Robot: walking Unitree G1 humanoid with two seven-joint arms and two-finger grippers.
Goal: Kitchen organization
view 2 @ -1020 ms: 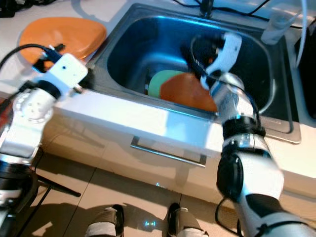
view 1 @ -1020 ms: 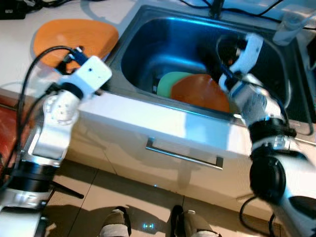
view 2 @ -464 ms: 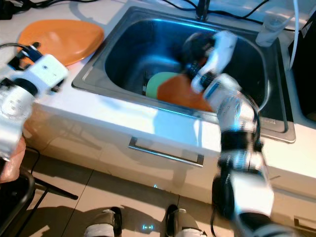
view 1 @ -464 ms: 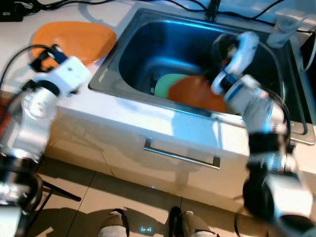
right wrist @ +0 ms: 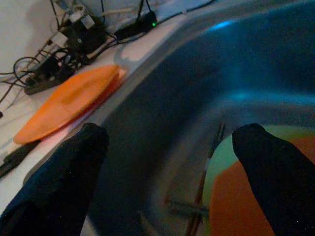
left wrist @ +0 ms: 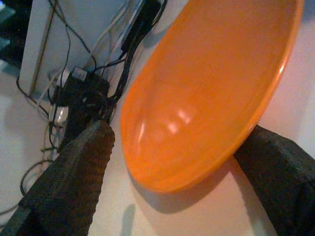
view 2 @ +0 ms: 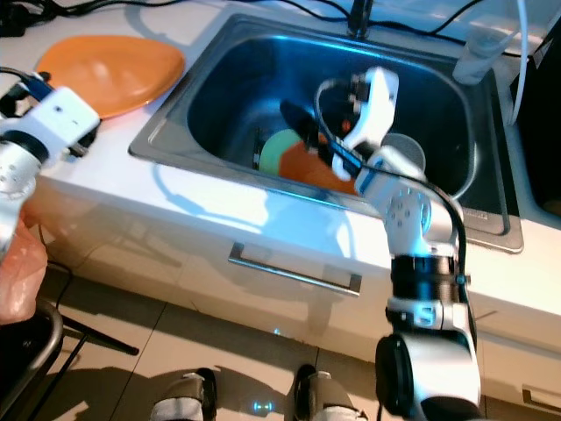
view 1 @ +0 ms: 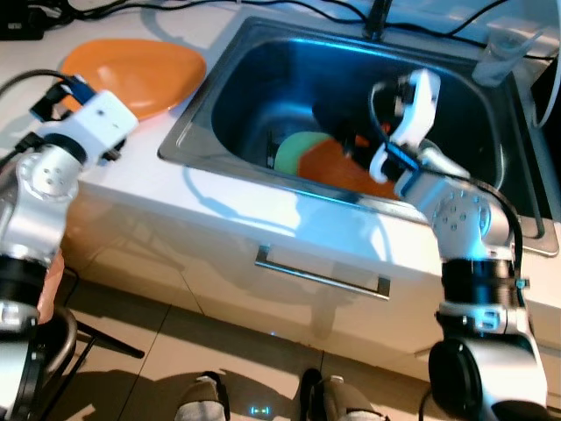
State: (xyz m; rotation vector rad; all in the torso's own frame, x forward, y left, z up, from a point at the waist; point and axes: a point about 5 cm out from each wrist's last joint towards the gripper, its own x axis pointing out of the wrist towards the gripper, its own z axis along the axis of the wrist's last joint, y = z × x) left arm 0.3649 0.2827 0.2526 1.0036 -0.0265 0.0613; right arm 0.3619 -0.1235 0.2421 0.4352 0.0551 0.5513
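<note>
Steel sink (view 1: 202, 114), set into a pale countertop (view 1: 263, 206), holding two plates near its front wall: an orange plate (view 1: 337, 167) lying tilted and overlapping a pale green plate (view 1: 294, 149), of which a crescent shows on the robot's left side. A thin utensil stands against the green plate's edge in the right wrist view; its kind cannot be told. Drain (view 2: 405, 151) at the basin's right. A second orange plate (view 1: 131, 66), an irregular oval, rests flat on the counter just left of the sink rim, its long axis running left to right in the head views, narrower end toward the sink. Dark cables and a power strip (right wrist: 47, 83) lie on the counter behind it. Clear plastic container (view 1: 508, 44) stands on the rim at the far right corner. Right gripper (right wrist: 172, 167) is inside the basin above the stacked plates, fingers spread wide, holding nothing, aimed toward the basin's left wall. Left gripper (left wrist: 172, 167) hovers at the counter's front edge, fingers spread on either side of the counter plate's near end, contact not clear. Drawer handle (view 1: 320, 274) below the sink front.
</note>
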